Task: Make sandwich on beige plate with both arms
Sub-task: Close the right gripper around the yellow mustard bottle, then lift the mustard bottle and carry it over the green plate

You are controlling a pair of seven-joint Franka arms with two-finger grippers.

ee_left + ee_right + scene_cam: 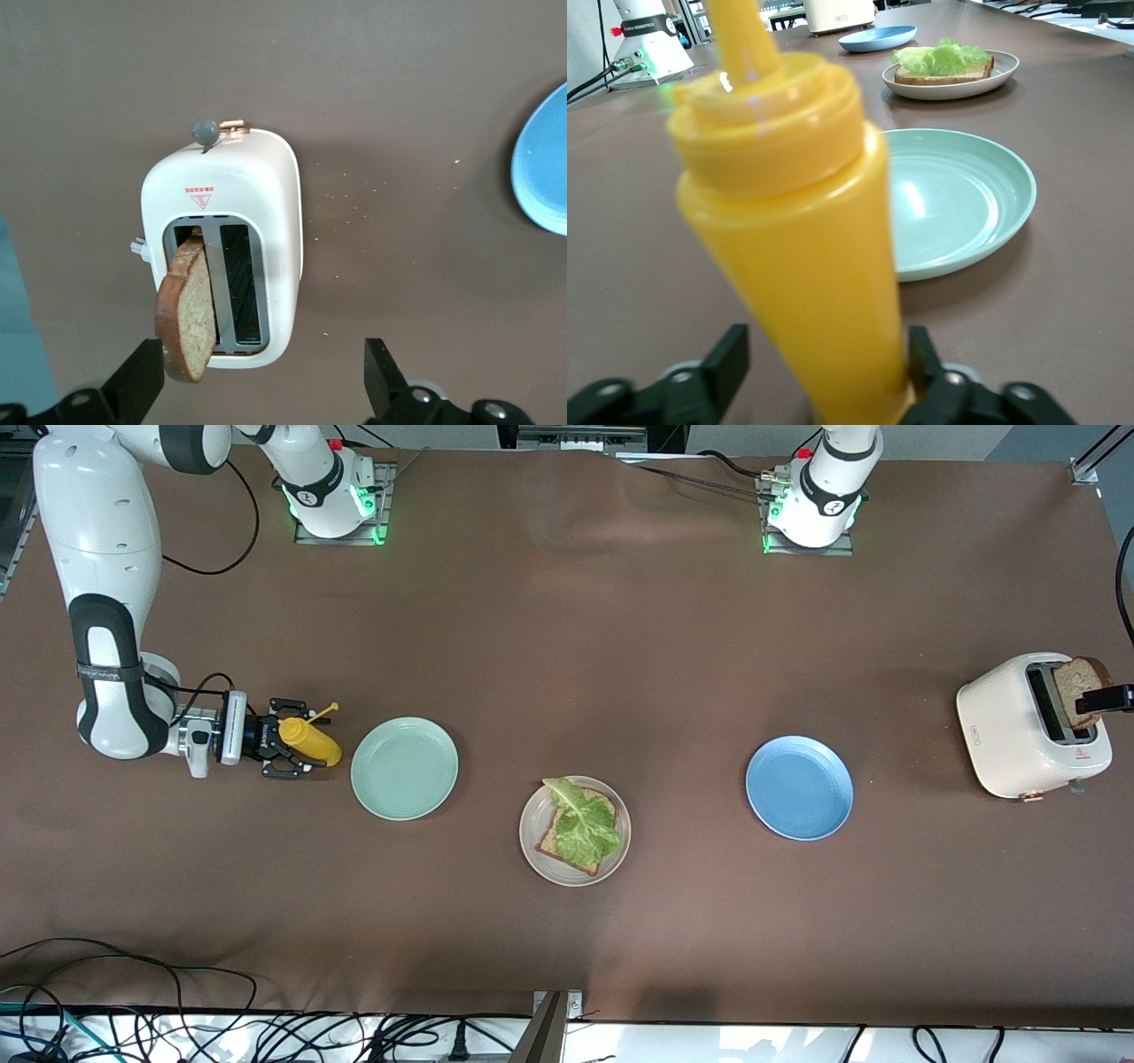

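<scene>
**Mustard Bottle Between the Fingers, Second Slice in the Toaster**

The beige plate (614,863) sat on the counter (620,646) between the mint green plate (404,768) and the blue plate (799,787), a little nearer the front camera than both. On it lay one slice of brown bread (558,849) with a lettuce leaf (585,821) on top.

The right gripper (297,748) was low at the right arm's end of the counter, beside the mint green plate. Its fingers (731,354) flanked a yellow squeeze bottle (793,230); whether they pressed it could not be told.

The left gripper (266,372) hovered over the white toaster (266,195) at the left arm's end. Its fingers (383,367) were spread wide and held nothing. A bread slice (188,319) stood tilted out of one toaster slot.
</scene>
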